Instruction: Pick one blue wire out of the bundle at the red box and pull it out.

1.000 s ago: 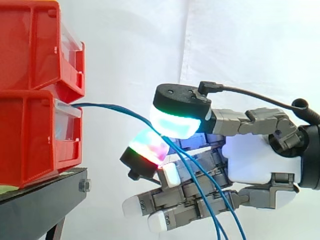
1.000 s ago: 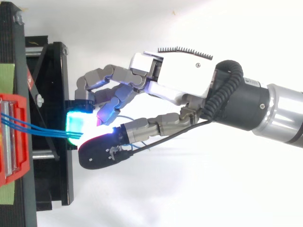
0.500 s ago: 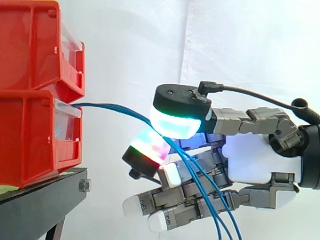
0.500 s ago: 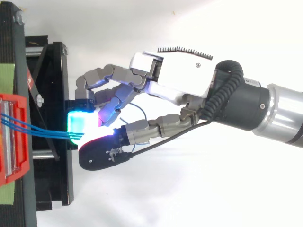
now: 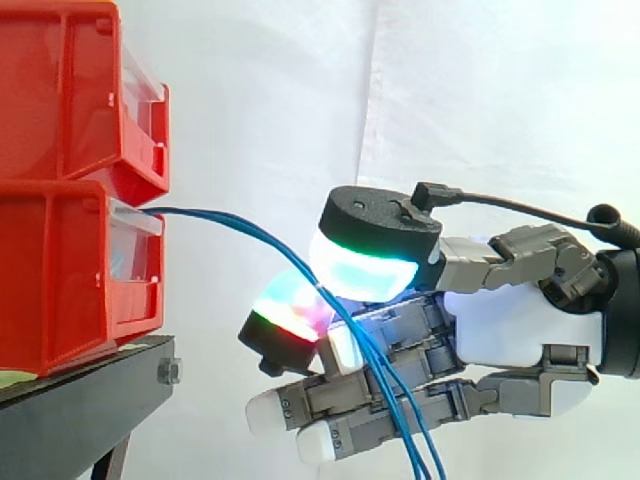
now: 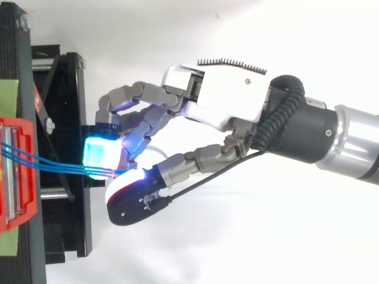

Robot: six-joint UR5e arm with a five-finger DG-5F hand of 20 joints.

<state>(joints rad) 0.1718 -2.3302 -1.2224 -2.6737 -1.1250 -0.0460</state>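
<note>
Several thin blue wires [image 5: 230, 222] leave the front of the lower red bin [image 5: 60, 280] and arc right and down. In the top view the blue wires [image 6: 53, 167] run side by side from the bin to my hand [image 6: 225, 103]. The hand [image 5: 520, 330] sits right of the bins with curled fingers. The wires pass between its green-cyan thumb pad [image 5: 365, 270] above and a red-green finger pad [image 5: 292, 310] below, then hang down across the lower fingers. The pads sit close on the bundle.
A second red bin [image 5: 60, 90] is stacked on the lower one. Both stand on a black stand [image 5: 80, 410] at the left, with a white curtain behind. The arm [image 6: 337, 139] comes in from the right.
The thumb has shifted a little right and lower, and its pad now tilts over the wires. The hanging wires have drawn closer together. The bins have not moved.
</note>
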